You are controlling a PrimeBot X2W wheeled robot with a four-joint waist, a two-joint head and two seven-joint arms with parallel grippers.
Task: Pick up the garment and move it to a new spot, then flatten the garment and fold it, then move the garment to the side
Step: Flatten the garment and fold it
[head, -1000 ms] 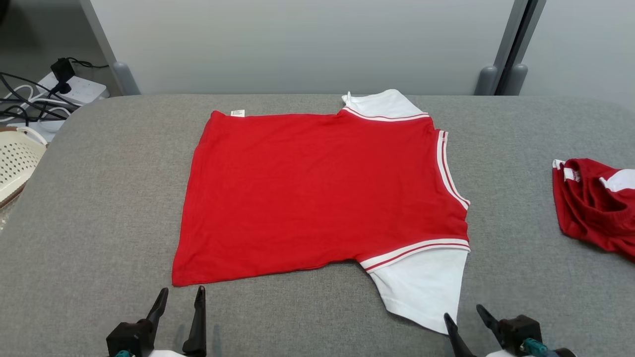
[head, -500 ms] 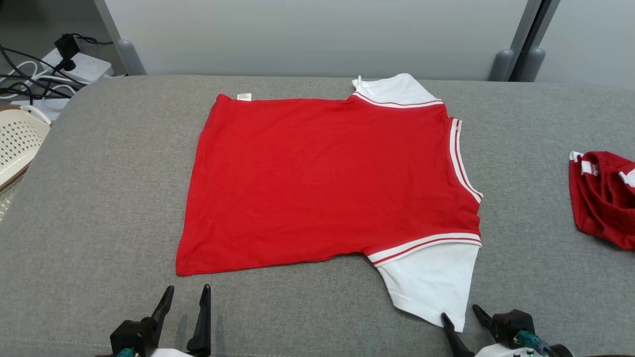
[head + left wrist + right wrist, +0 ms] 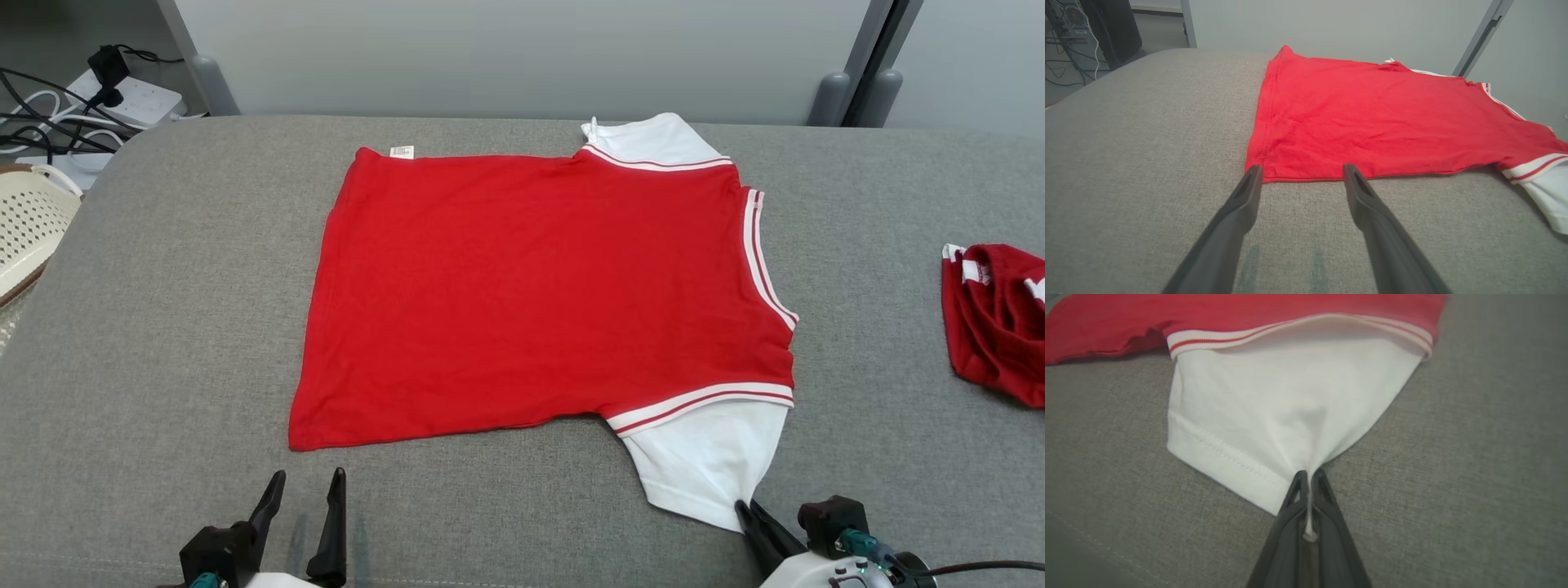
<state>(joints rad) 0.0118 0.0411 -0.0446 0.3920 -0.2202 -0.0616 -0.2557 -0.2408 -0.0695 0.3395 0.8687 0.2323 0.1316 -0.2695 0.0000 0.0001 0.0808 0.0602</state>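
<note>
Right claw (image 3: 1309, 473) clamped on the white sleeve (image 3: 1274, 416) of the garment (image 3: 531, 286); left claw (image 3: 1302, 168) spread apart near its hem.

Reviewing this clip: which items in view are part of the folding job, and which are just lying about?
In the job: red garment, spread flat; its near white sleeve, pinched in the shut right gripper; open left gripper by the hem.
Lying about: crumpled red cloth at the right; cream basket; power strip with cables.
</note>
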